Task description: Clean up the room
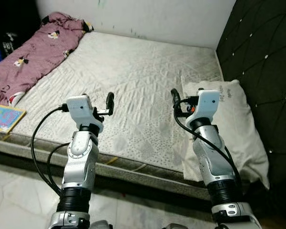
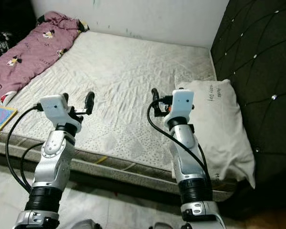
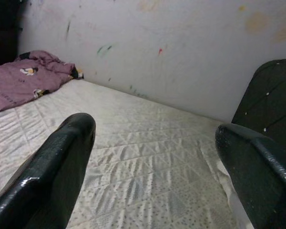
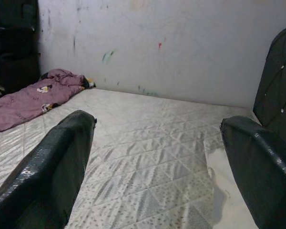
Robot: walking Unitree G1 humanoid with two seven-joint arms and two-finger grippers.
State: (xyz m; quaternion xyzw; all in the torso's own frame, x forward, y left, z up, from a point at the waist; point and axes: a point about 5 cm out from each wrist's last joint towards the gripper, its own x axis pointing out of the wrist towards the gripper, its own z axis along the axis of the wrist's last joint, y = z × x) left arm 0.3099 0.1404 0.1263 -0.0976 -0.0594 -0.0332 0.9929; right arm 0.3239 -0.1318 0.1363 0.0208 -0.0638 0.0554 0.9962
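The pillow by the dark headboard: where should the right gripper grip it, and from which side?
Probably the near left corner of the pillow, approached from above and from the mattress side. That corner lies flat and soft just beside the right gripper, whose jaws are open, while the headboard blocks the far side.

Even, fairly bright indoor light falls on the pale mattress (image 1: pixel 133 81) and white wall (image 3: pixel 181 52), with soft shadows only. The far left corner and the dark headboard (image 1: pixel 262 62) sink into near black — its studs catch small glints. Wrist views are softer, their near black fingers (image 3: pixel 52 176) blurred.
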